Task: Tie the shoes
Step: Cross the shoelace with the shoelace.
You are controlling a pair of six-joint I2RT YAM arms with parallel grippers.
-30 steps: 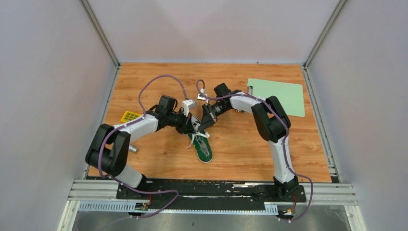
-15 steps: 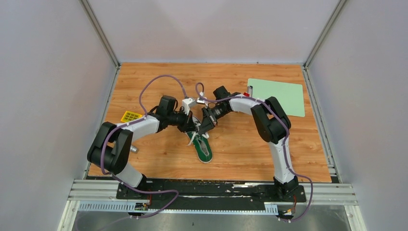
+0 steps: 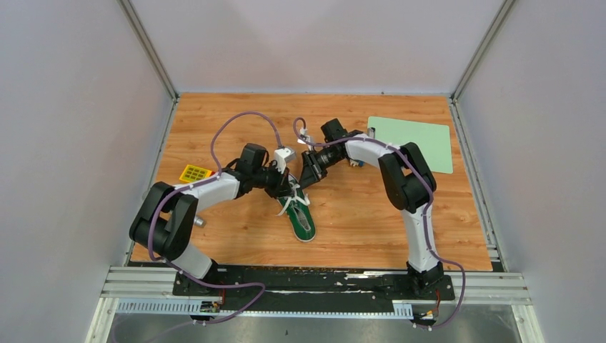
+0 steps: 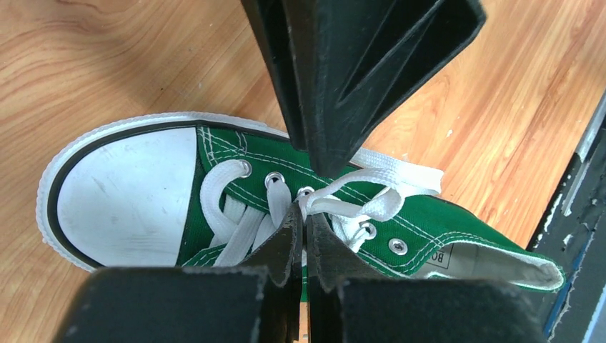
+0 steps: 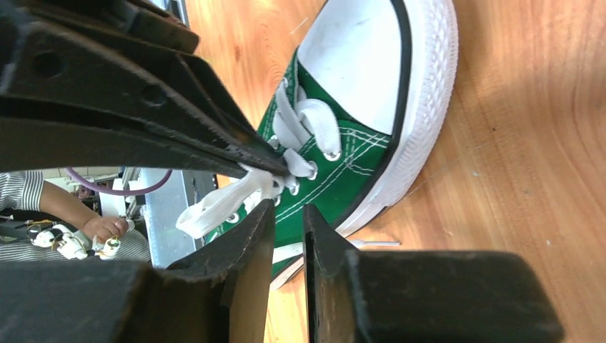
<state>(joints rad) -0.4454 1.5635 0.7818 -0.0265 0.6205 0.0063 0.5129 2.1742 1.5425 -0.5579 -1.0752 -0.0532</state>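
**1. Left gripper (image 4: 304, 214).** Fingers (image 4: 286, 236) were pressed together with no gap showing at the tips. They pinched a white lace (image 4: 404, 175) right at the tips, above the eyelet rows and about halfway along the lacing. From the pinch the lace ran out as a loose loop towards the heel side.

**2. Right gripper (image 5: 288, 211).** Fingers (image 5: 250, 236) stood a narrow slit apart with nothing between them, and green canvas showed through the gap. The tips came in from the opposite side and ended just beside the left tips. It could not be told whether they touched the lace.

**3. Green sneaker (image 4: 443, 221).** It lay directly beneath both sets of fingertips, sole down on the table (image 3: 371, 229). The white toe cap (image 4: 128, 193) lay on the far side of the fingertips. The heel opening lay on the side nearer the arm bases. Crossed lacing filled the eyelets between the toe cap and the pinch point.

**4. Small yellow gridded object (image 3: 193, 173).** It was on the table, well apart from the fingers, out to the left past the left forearm.

**5. Pale green mat (image 3: 418, 143).** It lay flat on the table, well apart from the fingers, to the right of the right gripper and farther back.
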